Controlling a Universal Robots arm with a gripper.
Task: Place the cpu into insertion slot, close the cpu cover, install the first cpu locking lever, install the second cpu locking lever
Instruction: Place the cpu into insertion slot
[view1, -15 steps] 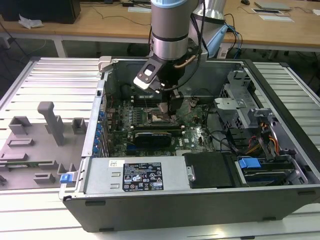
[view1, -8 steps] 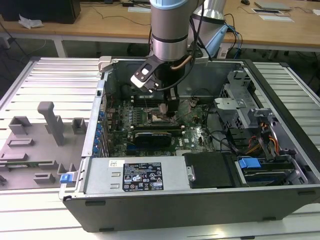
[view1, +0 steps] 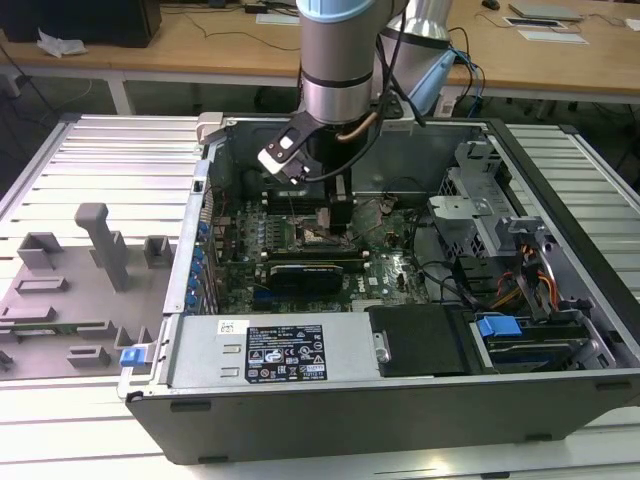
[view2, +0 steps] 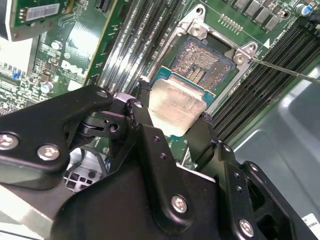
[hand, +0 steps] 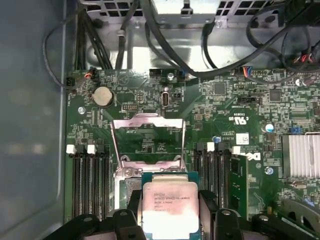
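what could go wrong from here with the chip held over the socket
1. The cpu, clamped in the end effector, hangs above the insertion slot; if lowered misaligned or tilted, it might damage that slot.
2. The open cpu cover stands close by; a drift could knock the cpu against it.
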